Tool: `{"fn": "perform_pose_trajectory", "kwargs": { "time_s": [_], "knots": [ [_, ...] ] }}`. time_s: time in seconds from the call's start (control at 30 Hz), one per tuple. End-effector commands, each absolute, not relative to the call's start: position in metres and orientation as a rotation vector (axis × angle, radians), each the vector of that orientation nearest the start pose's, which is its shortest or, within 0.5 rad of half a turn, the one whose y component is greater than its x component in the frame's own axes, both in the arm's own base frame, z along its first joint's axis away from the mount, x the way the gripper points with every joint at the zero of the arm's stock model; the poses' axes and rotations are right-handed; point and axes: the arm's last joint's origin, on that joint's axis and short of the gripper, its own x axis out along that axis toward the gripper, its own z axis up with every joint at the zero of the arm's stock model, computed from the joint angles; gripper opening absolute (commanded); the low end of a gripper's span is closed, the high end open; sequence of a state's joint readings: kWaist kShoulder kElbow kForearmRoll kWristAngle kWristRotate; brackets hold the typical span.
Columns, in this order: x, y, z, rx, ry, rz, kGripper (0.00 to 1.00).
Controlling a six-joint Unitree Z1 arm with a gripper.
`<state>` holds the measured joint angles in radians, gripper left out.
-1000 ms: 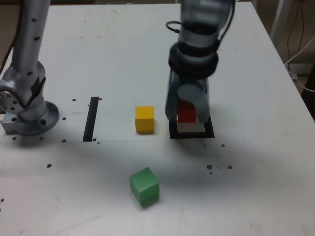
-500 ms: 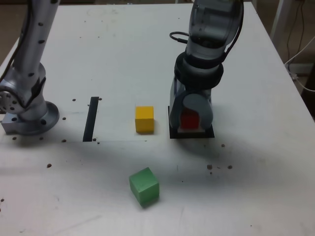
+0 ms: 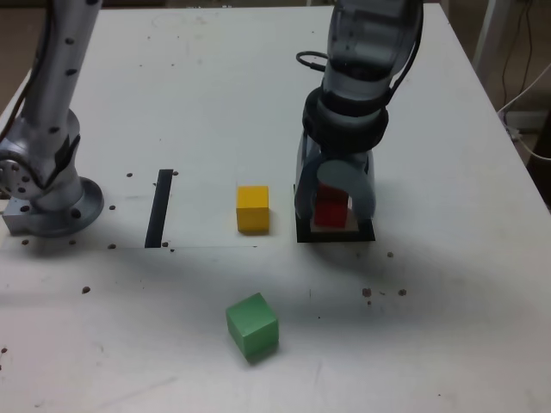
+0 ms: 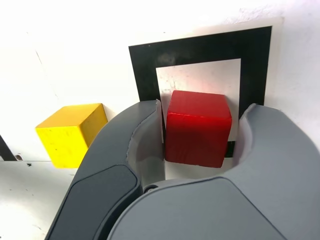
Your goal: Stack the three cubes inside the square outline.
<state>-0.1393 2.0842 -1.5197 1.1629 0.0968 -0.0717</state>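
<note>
within the square outline (image 4: 203, 44), the red cube (image 4: 197, 129) now sits low on the white centre, whereas a second ago the exterior view had it higher, between the fingers. the gripper (image 4: 202, 107) has parted its jaws partway since then, with a slim gap showing beside the cube in the wrist view, so it seems to have hold of nothing. that likely makes this the base of the stack, with two cubes left to bring. the red cube is a plain matte block, brighter on top and darker on its near face, upright and slightly turned against the frame. the yellow cube (image 3: 253, 209) and green cube (image 3: 253, 325) lie outside, exactly as they did.
</note>
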Motion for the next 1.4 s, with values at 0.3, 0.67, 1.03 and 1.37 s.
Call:
{"fn": "perform_pose_trajectory", "kwargs": {
  "time_s": [0.3,0.67,1.03,1.37],
  "knots": [
    [0.326,-0.041,0.280,0.175,1.647,0.064,0.99],
    [0.251,-0.037,0.287,0.100,1.677,0.136,0.99],
    [0.243,-0.040,0.237,0.057,1.732,0.116,0.96],
    [0.252,-0.044,0.213,0.056,1.742,0.095,0.90]
  ]
}}
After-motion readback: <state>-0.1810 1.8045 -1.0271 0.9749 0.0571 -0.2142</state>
